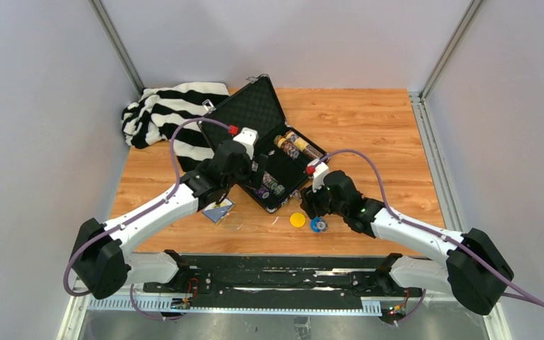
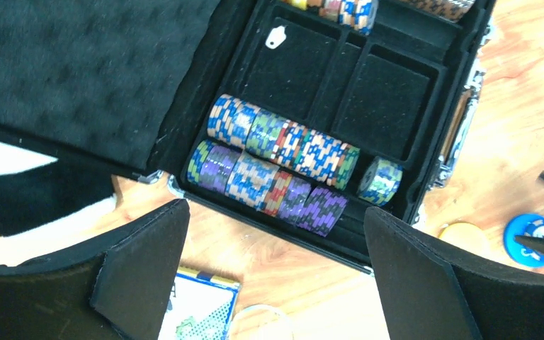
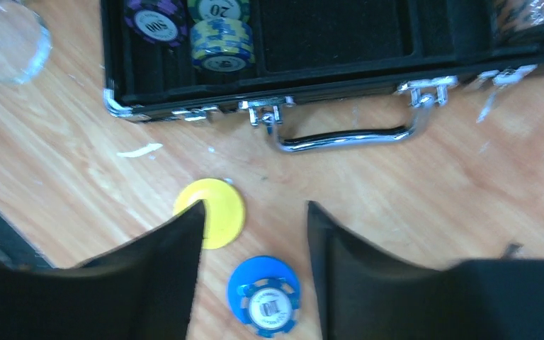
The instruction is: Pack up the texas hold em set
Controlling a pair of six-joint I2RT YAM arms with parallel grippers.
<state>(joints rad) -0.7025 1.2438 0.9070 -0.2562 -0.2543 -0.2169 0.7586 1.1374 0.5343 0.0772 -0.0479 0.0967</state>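
The black case lies open in the middle of the top view on the wooden table, its foam-lined lid thrown back toward the upper left, where it rests against the striped cloth. In the left wrist view two chip rows lie side by side in the tray at centre frame, with a short stack alone in the slot to their right, and more chips show at the top edge. The left gripper hangs above the case's lower edge with its claw spread wide, holding nothing. The card box shows at the bottom edge of that view, on the table outside the case. In the right wrist view the metal handle and latches line the case's lower wall. Below them, the right gripper is parted to a middling gap and empty. The yellow disc lies partly behind its left finger, and the blue disc, a chip on top, lies between the fingers near the bottom edge. A clear disc sits in the upper left corner
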